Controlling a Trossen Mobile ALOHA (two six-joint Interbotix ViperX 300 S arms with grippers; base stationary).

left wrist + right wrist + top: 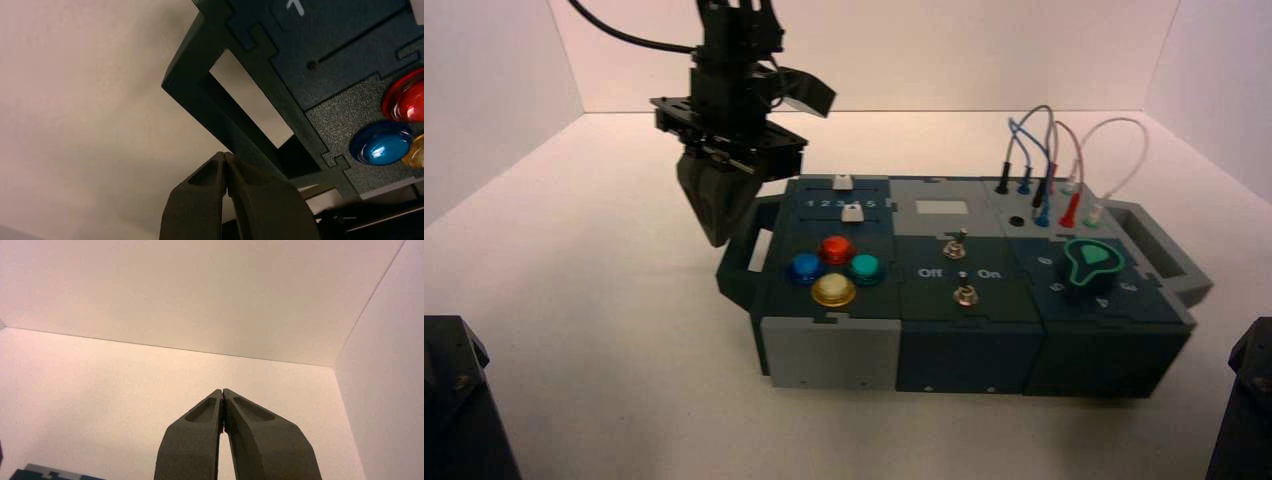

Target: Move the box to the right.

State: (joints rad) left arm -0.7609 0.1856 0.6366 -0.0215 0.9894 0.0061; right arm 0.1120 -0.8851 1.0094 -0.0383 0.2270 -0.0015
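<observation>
The box (964, 340) is long, dark teal and grey, and lies across the middle of the white table. It has four coloured buttons (834, 268) at its left end, toggle switches (961, 270) in the middle, and a green dial (1092, 265) and plugged wires (1049, 150) at the right. My left gripper (717, 238) is shut and empty, its tip just outside the box's left handle (742, 255). In the left wrist view the shut tips (226, 156) are right beside that handle (200, 100), with the blue button (382, 145) beyond. My right gripper (222, 391) is shut, empty and parked away from the box.
Plain black blocks stand at the front left (454, 400) and front right (1249, 400) corners of the high view. White walls enclose the table at the back and sides. The box's right handle (1169, 255) faces open table on the right.
</observation>
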